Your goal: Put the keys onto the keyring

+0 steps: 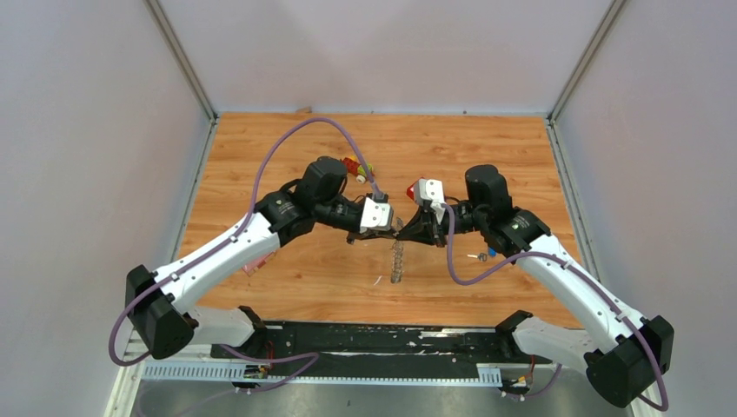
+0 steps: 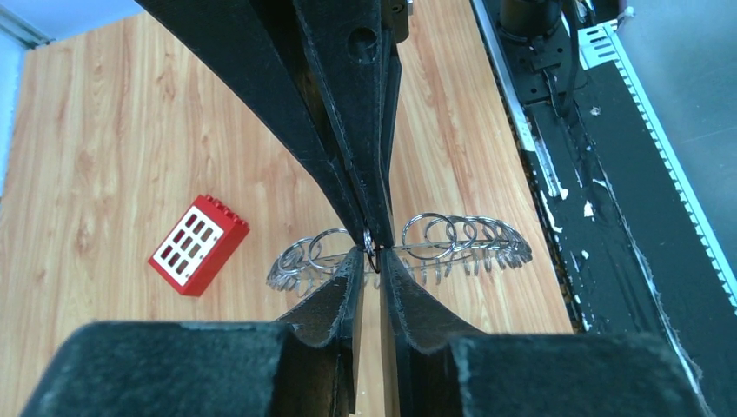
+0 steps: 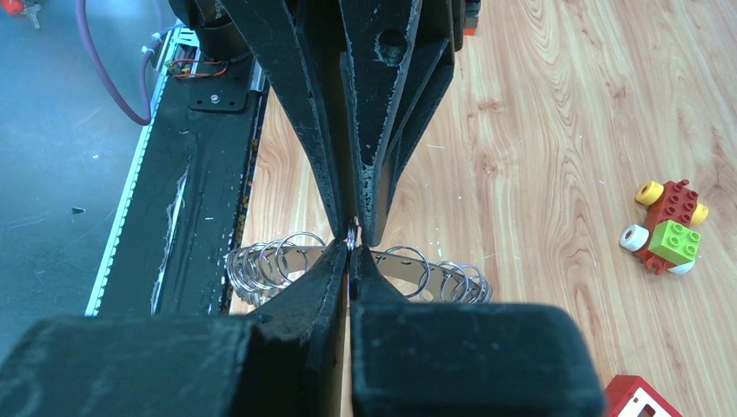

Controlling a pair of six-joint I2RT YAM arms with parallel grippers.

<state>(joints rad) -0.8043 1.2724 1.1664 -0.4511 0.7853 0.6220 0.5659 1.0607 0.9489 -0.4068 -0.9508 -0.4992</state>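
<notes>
Your left gripper (image 2: pixel 369 261) shows a thin slit, grip unclear; right gripper (image 3: pixel 350 254) pressed together, meeting it mid-frame at the grey, ring-fringed metal keyring (image 2: pixel 474 246).

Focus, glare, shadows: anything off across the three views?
Top external: even light, soft shadows, keyring small, low detail. Left wrist: left hand blurred close up, keyring sharp, glinting. Right wrist: right hand blurred too; brick toy sharp.

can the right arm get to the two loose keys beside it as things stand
Probably not at once. The keys lie uncovered on the table by its forearm, but the right end effector is shut, tip to tip with the left end effector over the keyring.
</notes>
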